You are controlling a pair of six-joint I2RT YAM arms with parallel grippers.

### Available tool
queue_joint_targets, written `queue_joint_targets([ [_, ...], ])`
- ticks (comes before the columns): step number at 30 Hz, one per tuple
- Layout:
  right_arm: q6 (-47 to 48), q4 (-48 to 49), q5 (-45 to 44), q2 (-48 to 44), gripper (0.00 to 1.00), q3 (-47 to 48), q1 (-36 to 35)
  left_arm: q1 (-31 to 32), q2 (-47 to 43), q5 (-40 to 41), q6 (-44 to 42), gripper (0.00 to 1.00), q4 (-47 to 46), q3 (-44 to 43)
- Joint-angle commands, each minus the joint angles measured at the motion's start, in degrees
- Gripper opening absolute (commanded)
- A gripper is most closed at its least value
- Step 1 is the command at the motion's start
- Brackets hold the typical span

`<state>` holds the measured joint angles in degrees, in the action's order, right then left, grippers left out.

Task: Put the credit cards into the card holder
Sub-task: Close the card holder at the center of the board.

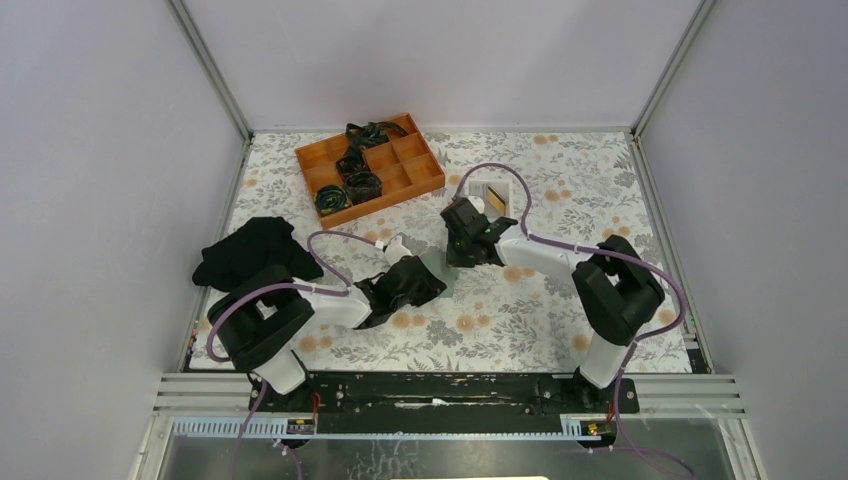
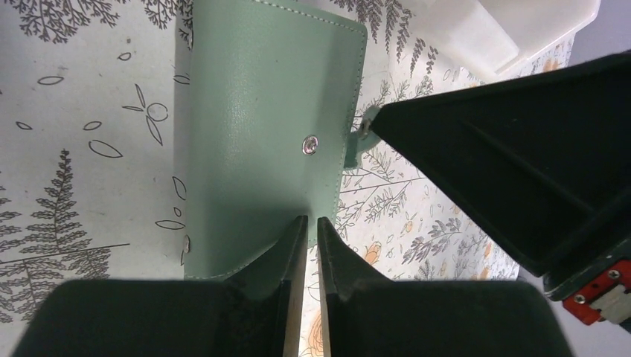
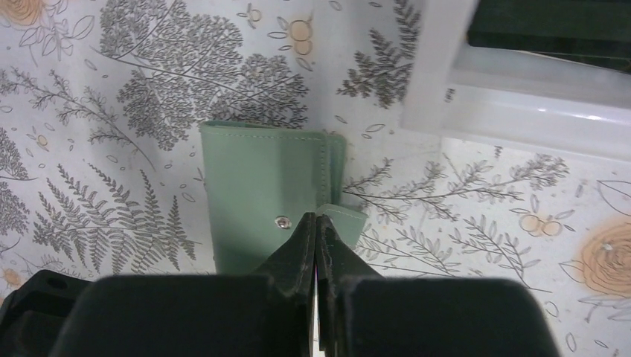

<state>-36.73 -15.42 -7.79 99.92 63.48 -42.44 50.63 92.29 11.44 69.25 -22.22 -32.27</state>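
- Black rail spans the table's near edge; pale grey walls enclose the floral cloth.
- Card holder lies mid-table.
- Left fingers are nearly together at its near edge; I cannot tell if they grip.
- Right fingers pinch its snap tab.
- Orange box sits far-left, white tray behind centre.
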Motion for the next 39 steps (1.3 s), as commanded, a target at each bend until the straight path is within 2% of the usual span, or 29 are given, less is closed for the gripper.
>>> queue_joint_targets([
  [1, 1.7, -1.0, 0.2, 2.1, 0.0, 4.6, -1.9, -0.3, -0.7, -0.1, -2.2, 0.16, 4.4, 0.8],
  [21, 3.5, -1.7, 0.1, 5.6, 0.0, 7.6, -4.6, -1.5, -0.5, -0.5, -7.3, 0.13, 8.9, 0.6],
  [27, 4.4, -2.0, 0.0, 6.1, 0.0, 8.5, -5.2, -1.6, 1.1, -0.7, -7.3, 0.09, 10.2, -0.2],
  [39, 4.5, -2.4, 0.3, 6.8, 0.0, 8.6, -6.1, -1.8, 2.1, -0.4, -7.7, 0.08, 10.5, -1.0],
])
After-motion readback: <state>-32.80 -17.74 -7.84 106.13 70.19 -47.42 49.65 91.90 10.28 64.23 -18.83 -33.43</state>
